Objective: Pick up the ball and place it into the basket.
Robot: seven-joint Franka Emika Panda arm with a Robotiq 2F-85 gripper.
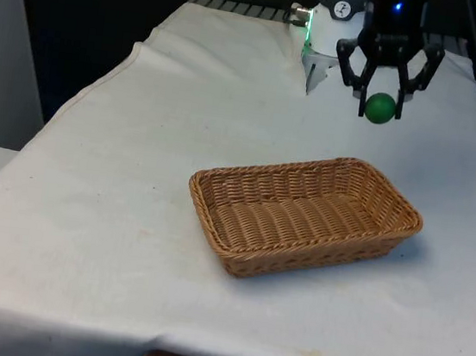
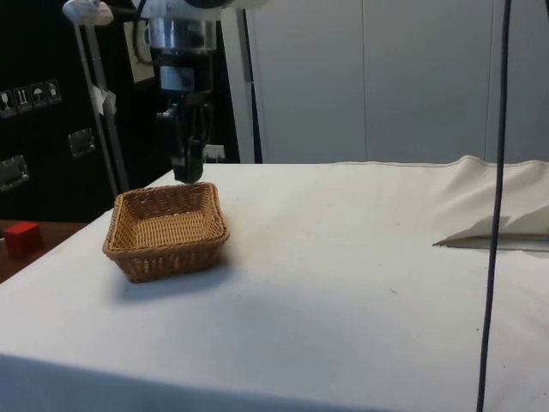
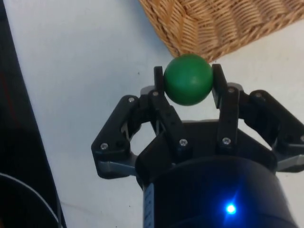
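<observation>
One ball (image 1: pixel 380 107) is seen, plain green, smooth and round, with a matt surface and no markings; in the wrist view (image 3: pixel 188 79) it is clamped on two opposite sides between the black fingers (image 3: pixel 219 88), which are closed only as far as its width allows. The ball is held clear of the cloth by the gripper (image 1: pixel 382 100), above the white-clothed table (image 1: pixel 129 217) and just beyond the far rim of the basket, towards the front view's right. In the side view the gripper (image 2: pixel 190 167) is placed over the basket's far edge. One basket (image 1: pixel 303 215) is counted, a shallow rectangular tray of tan woven wicker, and nothing is seen lying inside it (image 2: pixel 167 230). In the wrist view a corner of the basket (image 3: pixel 209 23) lies near the held ball. One small red block (image 2: pixel 22 238) is seen off the table at the side view's edge
</observation>
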